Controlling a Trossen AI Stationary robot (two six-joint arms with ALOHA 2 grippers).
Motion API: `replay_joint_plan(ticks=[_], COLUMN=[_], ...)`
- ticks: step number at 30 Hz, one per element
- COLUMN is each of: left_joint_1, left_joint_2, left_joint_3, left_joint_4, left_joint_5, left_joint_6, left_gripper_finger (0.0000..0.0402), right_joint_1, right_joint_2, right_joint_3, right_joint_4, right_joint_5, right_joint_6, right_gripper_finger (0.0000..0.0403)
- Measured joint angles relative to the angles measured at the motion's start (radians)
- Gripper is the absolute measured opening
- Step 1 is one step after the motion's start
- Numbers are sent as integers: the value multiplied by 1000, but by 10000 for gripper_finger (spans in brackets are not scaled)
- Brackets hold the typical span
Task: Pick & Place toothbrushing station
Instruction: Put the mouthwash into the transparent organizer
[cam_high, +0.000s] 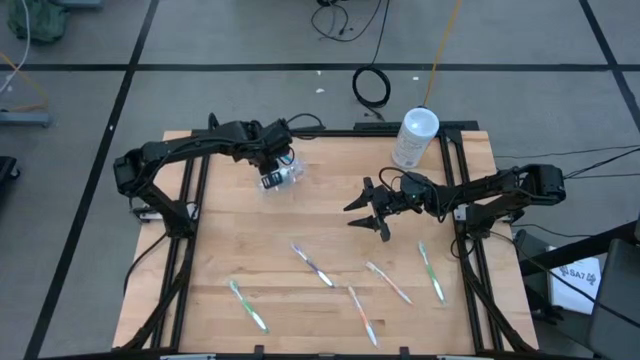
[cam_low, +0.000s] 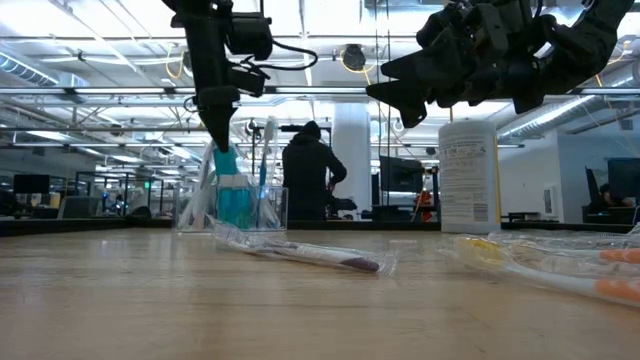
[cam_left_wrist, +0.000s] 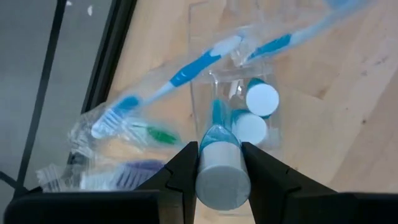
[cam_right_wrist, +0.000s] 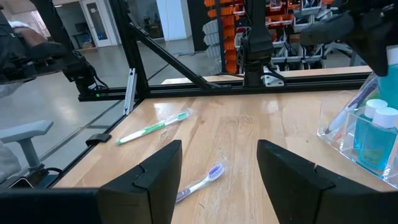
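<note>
Two arms are over the wooden table (cam_high: 230, 250) — the left gripper (cam_high: 275, 168) hangs at the far left, just above a clear holder (cam_low: 232, 208), its fingers clamped on a teal-blue tube (cam_left_wrist: 219, 163) with a white cap. The tube is upright, its lower end above the holder. Two more white-capped tubes (cam_left_wrist: 256, 112) already stand in one compartment, close together and just beside the held one. Several toothbrushes (cam_left_wrist: 186, 67) in crinkly wrap lean in the holder next to the tubes, heads up and tilted.

Right of centre, the right gripper (cam_high: 372, 211) hovers clear of the tabletop with its fingers half open and nothing between them. A tall whitish canister (cam_high: 414, 138) stands at the far right edge, behind that arm.

Five wrapped toothbrushes (cam_high: 313, 265) lie flat along the near half of the table, well apart from the holder: one near the left (cam_high: 246, 305), three around the middle, and one to the right (cam_high: 432, 271). Beyond the table, a person (cam_low: 309, 172) in dark clothing stands in the room, seen from the back
</note>
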Motion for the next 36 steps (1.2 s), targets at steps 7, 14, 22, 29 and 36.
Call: replay_joint_plan(ticks=[7,14,22,29,36], left_joint_1=[16,63,108,119,100], left_joint_2=[0,39,113,149,147], left_joint_3=[0,0,0,0,0], left_joint_4=[-4,18,21,20,21], left_joint_5=[5,121,128,128,126], left_joint_6=[7,36,95,115,134], left_gripper_finger=[106,106,107,123,175], right_joint_1=[0,0,0,0,0], right_joint_2=[0,0,0,0,0], right_joint_3=[0,0,0,0,0], right_joint_4=[1,1,-5,-5,-5], right_joint_5=[0,0,0,0,0], right_joint_6=[0,0,0,-3,-3], right_gripper_finger=[201,201,201,201,201])
